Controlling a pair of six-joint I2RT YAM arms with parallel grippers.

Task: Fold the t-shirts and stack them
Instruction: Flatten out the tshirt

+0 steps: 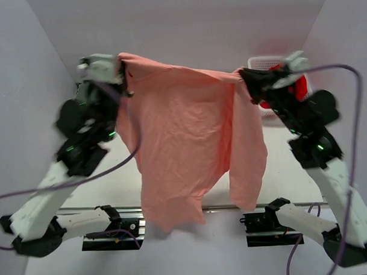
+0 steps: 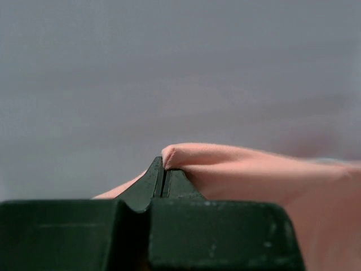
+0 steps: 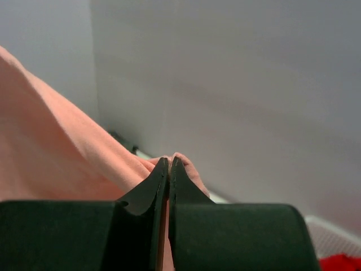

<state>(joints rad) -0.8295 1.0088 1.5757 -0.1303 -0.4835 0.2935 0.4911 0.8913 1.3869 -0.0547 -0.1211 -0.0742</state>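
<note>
The salmon-pink t-shirt (image 1: 183,137) hangs in the air, stretched between both grippers high above the table. My left gripper (image 1: 125,79) is shut on its top left edge; in the left wrist view the cloth (image 2: 254,169) bulges over the closed fingertips (image 2: 163,169). My right gripper (image 1: 246,80) is shut on the top right edge; in the right wrist view the cloth (image 3: 56,152) is pinched at the fingertips (image 3: 169,165). The shirt's lower hem hangs down over the near table edge. The dark grey-green t-shirt lies at the back left, mostly hidden.
A white basket (image 1: 266,63) with red cloth (image 1: 300,88) in it stands at the back right, behind the right arm. Grey walls enclose the table on the left, back and right. A metal rail (image 1: 222,206) runs along the near edge.
</note>
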